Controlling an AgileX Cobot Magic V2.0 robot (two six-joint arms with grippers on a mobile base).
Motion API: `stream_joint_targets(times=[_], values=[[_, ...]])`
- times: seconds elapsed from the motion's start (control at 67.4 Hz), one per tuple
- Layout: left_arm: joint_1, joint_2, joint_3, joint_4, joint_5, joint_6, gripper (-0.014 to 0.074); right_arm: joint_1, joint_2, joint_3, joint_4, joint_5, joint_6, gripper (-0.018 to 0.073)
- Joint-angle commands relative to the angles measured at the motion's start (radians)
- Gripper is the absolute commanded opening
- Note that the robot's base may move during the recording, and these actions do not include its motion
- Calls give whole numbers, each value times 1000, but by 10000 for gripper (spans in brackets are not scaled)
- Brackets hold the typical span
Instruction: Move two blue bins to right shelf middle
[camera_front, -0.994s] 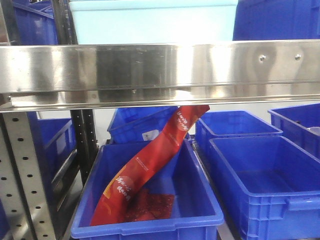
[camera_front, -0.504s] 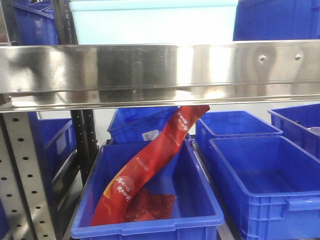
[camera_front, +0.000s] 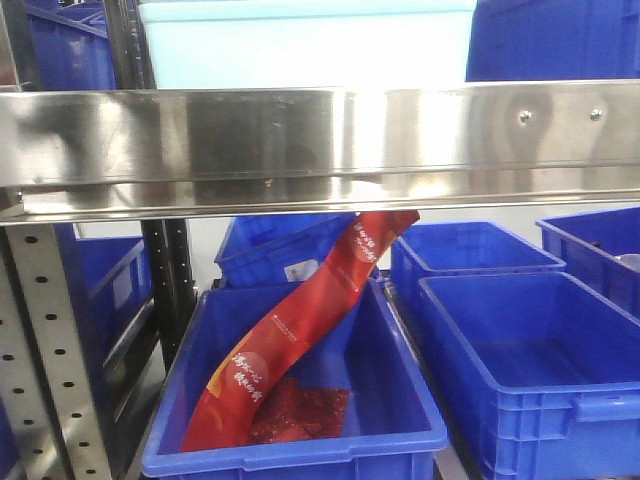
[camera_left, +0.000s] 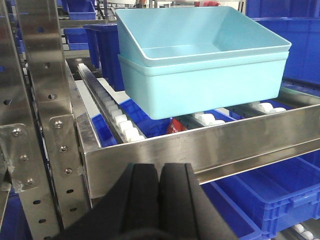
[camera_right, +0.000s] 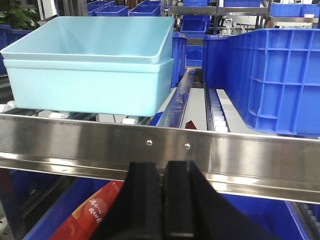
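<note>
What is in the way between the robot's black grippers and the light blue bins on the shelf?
Only the shelf's shiny front rail crosses between each shut gripper, left and right, and the stacked light blue bins.

Two nested pale-blue bins (camera_left: 200, 65) sit on the steel rack (camera_left: 200, 145) above closed black fingers (camera_left: 145, 185).

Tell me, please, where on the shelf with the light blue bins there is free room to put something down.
Free roller track lies left of the light blue bins, up to the left upright, and in the narrow strip between them and the dark blue bin on the right. The middle is taken by the stacked bins.
</note>
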Motion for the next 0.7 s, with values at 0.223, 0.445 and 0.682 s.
stream_joint_targets(times=[0.223, 0.445, 0.682], values=[[69, -42, 28, -82, -18, 138, -111, -5, -6, 3, -11, -23, -6, -162], [234, -204, 249, -162, -166, 160, -111, -5, -6, 3, -11, -23, -6, -162], [343, -315, 442, -216, -244, 160, -111, -5, -6, 3, -11, -23, -6, -162]])
